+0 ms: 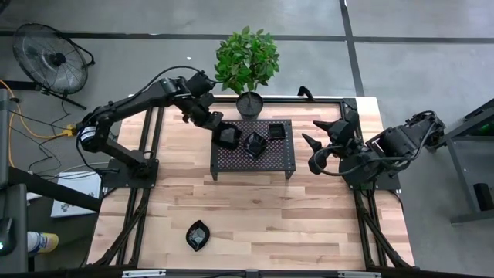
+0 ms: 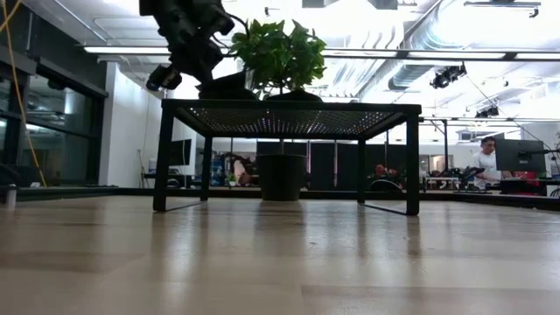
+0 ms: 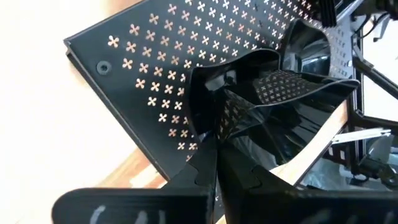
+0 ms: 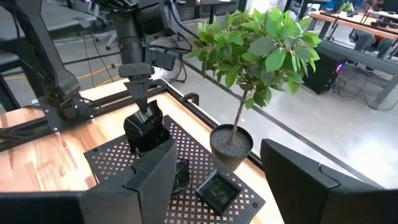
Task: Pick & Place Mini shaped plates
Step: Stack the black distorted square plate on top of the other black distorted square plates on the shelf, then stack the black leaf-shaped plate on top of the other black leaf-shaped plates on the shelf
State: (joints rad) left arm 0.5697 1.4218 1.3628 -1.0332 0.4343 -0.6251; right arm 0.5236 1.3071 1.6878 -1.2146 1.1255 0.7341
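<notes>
- I see my left gripper (image 1: 217, 126) over the left end of the black rack (image 1: 284, 158), at the far side of the table (image 1: 255, 205).
- Its fingers are clenched on a shiny black plate (image 1: 227, 137). From the left wrist camera, the plate (image 3: 273, 106) is pinched by its edge between the 2 fingers (image 3: 205, 168), and it hangs tilted just above the holes of the rack (image 3: 149, 74).
- I cannot tell if that plate touches the rack.
- 2 more plates sit on the rack. 1 plate (image 1: 255, 144) is in the middle, and 1 square plate (image 1: 276, 130) is near the far right corner.
- 1 more plate (image 1: 198, 235) lies alone on the table near the front edge, well apart from the rack.
- A plant (image 1: 247, 60) in a round black pot (image 1: 250, 104) stands just behind the rack.
- My right gripper (image 1: 318, 133) waits at the right side of the table, beside the rack. Its fingers (image 4: 149, 180) are spread wide and hold nothing.
- From the low camera, the left gripper (image 2: 188, 44) hangs over the rack (image 2: 289, 109), and a person (image 2: 483, 157) sits far back in the room.
</notes>
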